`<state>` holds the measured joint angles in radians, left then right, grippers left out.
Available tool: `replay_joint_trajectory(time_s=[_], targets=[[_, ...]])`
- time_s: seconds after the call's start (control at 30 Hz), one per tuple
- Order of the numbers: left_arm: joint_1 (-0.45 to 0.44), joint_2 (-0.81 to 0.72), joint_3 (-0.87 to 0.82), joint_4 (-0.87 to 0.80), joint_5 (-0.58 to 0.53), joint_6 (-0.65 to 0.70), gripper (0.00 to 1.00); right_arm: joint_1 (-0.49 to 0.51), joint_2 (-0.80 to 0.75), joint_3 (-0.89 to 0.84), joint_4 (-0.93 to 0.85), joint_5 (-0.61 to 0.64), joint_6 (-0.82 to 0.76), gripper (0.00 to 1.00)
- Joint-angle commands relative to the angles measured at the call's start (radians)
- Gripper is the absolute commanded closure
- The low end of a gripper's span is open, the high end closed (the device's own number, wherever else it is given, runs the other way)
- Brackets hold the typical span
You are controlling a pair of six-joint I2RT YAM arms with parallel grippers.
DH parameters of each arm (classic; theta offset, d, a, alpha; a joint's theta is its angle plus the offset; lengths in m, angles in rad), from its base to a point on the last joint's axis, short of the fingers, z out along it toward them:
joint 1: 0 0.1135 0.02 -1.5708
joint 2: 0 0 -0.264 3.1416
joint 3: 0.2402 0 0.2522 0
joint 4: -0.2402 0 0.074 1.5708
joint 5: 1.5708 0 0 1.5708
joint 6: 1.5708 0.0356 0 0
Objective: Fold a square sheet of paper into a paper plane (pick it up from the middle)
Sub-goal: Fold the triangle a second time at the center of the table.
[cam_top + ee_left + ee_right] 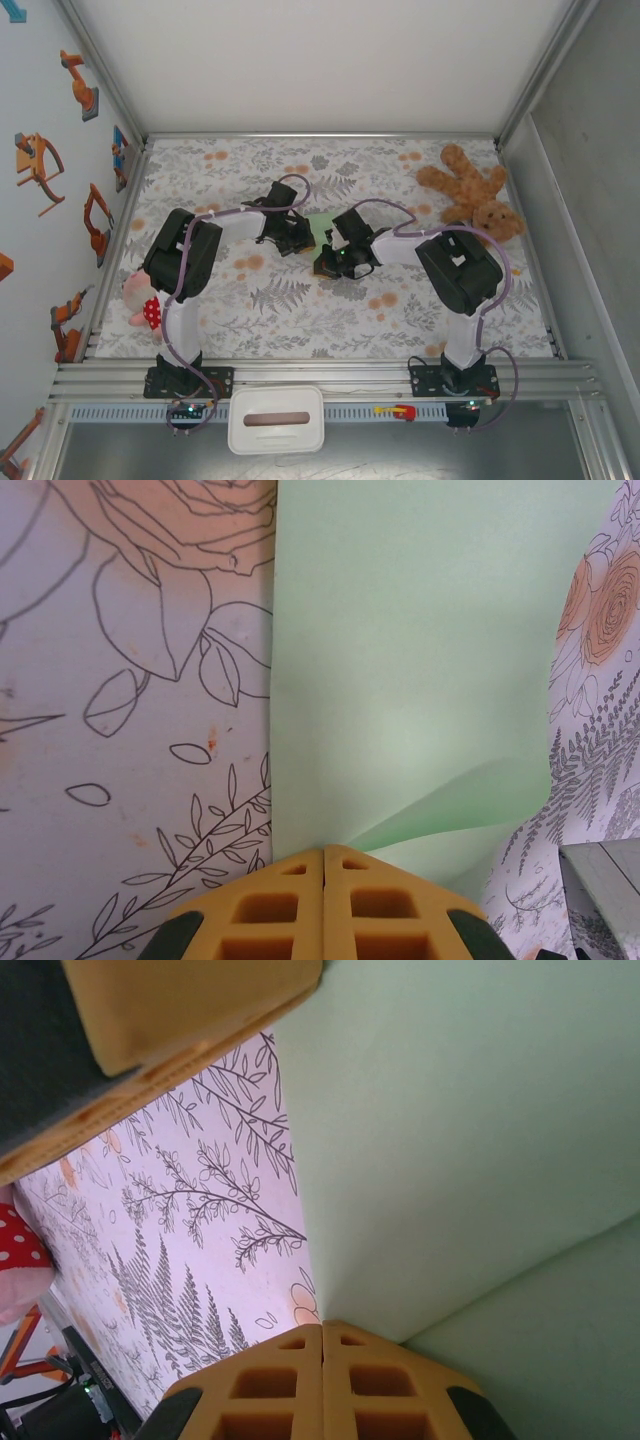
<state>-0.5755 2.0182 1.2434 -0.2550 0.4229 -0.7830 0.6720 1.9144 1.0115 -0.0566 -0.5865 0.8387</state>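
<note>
Far left, at the worktop (pixel 300 310) edge: pink plush toy (pixel 138 298), well apart from the work, probably just clutter.

Next, left pincer (pixel 323 852) — closed tight, fingers flush, nipping the near edge of the square sheet of paper (pixel 400 660). Likely gripped there to pin one side while a layer is brought over. Pale mint, lying at mid-worktop between the two arms, mostly flat on the floral cover, one flap curling up just off the left tips.

Then right pincer (pixel 323 1328) — likewise shut on the sheet's edge, facing the left one closely, probably to steady or press a crease. No dart shape yet; judged early in the folding.

Far right, back corner: brown teddy bear (pixel 475 195), well away from both arms.
</note>
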Motion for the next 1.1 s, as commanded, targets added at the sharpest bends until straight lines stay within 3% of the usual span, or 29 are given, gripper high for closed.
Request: replay_joint_trajectory(time_s=[0.0,0.17,0.4,1.07], targets=[[-0.004,0.048,-0.006,-0.078,-0.056,0.005,0.96,0.013,-0.035,-0.001,-0.037,0.011,-0.036,1.0],[-0.004,0.048,-0.004,-0.077,-0.056,0.005,0.96,0.014,-0.002,-0.001,-0.052,0.024,-0.041,1.0],[-0.005,0.043,-0.002,-0.08,-0.053,0.01,0.96,-0.02,-0.113,0.041,-0.059,0.111,-0.061,1.0],[-0.004,0.034,0.026,-0.081,-0.035,0.025,0.96,-0.094,0.051,0.172,-0.164,0.266,-0.052,1.0]])
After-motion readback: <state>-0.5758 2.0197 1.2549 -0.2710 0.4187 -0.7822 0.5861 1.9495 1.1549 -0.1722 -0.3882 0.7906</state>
